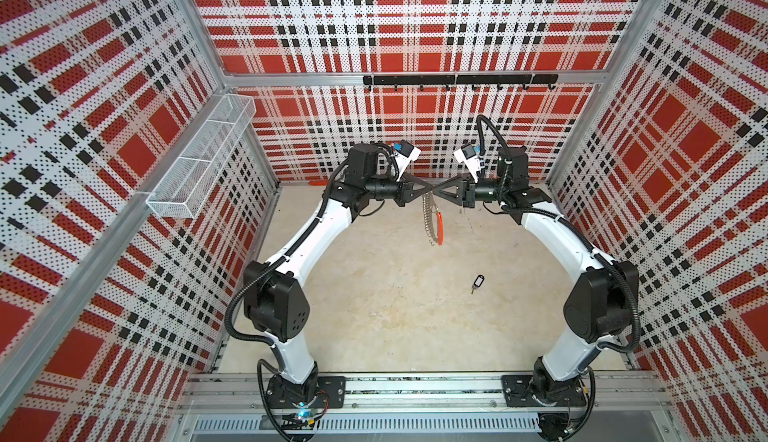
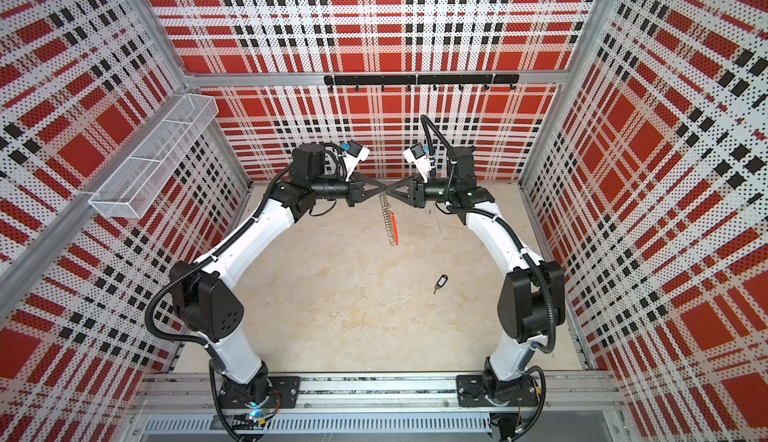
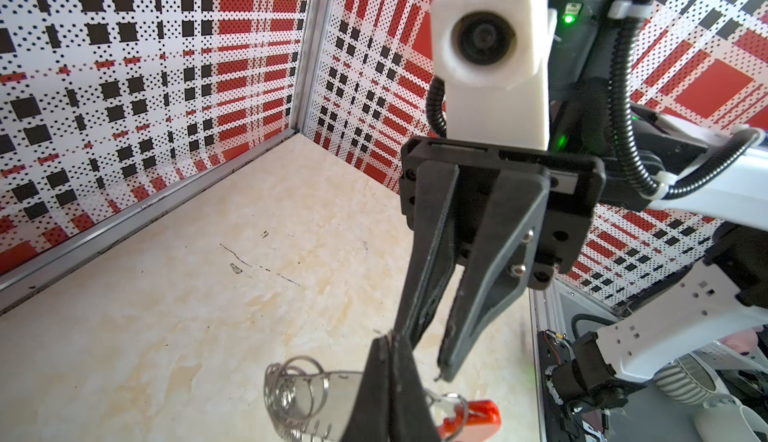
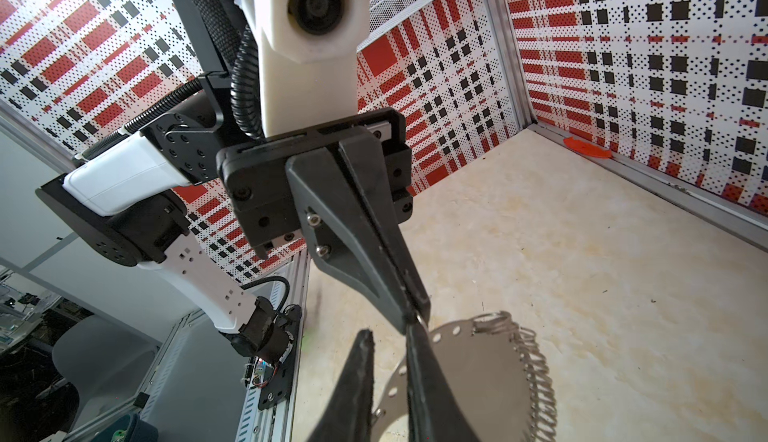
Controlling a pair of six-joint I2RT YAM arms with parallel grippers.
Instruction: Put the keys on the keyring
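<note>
Over the far middle of the table: the keyring hangs clear of the surface, seen nearly edge-on in both top views, its top at the meeting tips of the two pincers
Keyring, look: a large thin metal plate, its rim pierced with small holes in the right wrist view; a row of silver split rings runs down one side and a curved red-orange segment lies along the other
Keys, place: the keys lie flat on the table, nearer the front and right of the middle, well apart from the keyring and touched by neither pincer
Keys, look: a small silver key joined to a black-framed oblong tag with a pale window
Left pincer: closed, its tips pinching the top of the keyring
Right pincer: tip to tip with the left one; its jaws stand apart with a plain gap in both wrist views, and a stretch of the plate's rim shows in that gap; whether a finger touches the rim I cannot tell
Count: one keyring; one key with one tag; two pincers; split rings many, too crowded to number
Also there: one lone red-orange strip at the foot of the back wall, well apart from the plate; one wire basket on the left wall
</note>
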